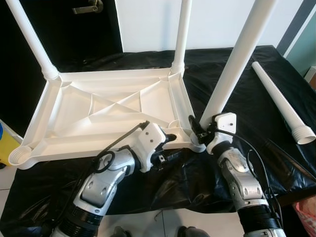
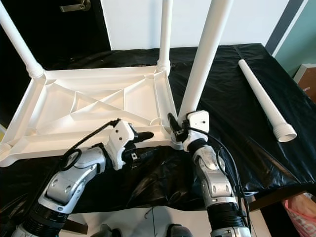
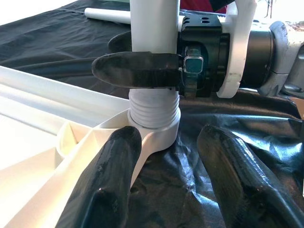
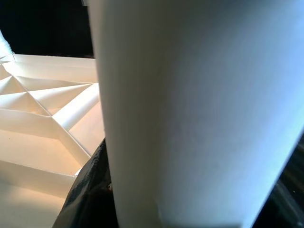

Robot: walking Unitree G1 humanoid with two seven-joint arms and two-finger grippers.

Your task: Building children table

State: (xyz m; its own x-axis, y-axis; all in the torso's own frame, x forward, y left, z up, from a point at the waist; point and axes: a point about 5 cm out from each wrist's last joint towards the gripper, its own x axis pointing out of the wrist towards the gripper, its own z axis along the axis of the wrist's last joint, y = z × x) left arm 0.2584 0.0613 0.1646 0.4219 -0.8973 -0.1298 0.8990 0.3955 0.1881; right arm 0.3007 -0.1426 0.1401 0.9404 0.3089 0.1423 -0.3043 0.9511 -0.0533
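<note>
The white plastic table frame point(image 1: 106, 116) lies upside down on the tabletop point(image 1: 232, 59), which is draped in black plastic sheeting. Two legs already stand in the far corners, at about 10 and 2 o'clock. My right claw point(image 1: 198, 129) is clamped low on a third leg point(image 1: 232, 69), just above its ribbed end; that end sits in the near corner socket point(image 3: 154, 137) at about 5 o'clock from the frame's centre. The leg tilts slightly, so I judge it not fully seated. My left claw point(image 1: 168, 139) is spread wide just beside that socket, one finger touching the frame's edge, holding nothing.

Handling: the leg is a hollow plastic tube, probably light, stiff and smooth. A grip may slip if I twist, so I should hold low near the ribs and brace the frame, which looks light enough to skid on the sheeting.

The fourth leg point(image 1: 281, 101) lies loose at 3 o'clock, well apart. The near-left socket point(image 1: 19, 157), at 8 o'clock, is empty.

Room: white wall behind, dark door point(image 1: 89, 7) at upper left.
</note>
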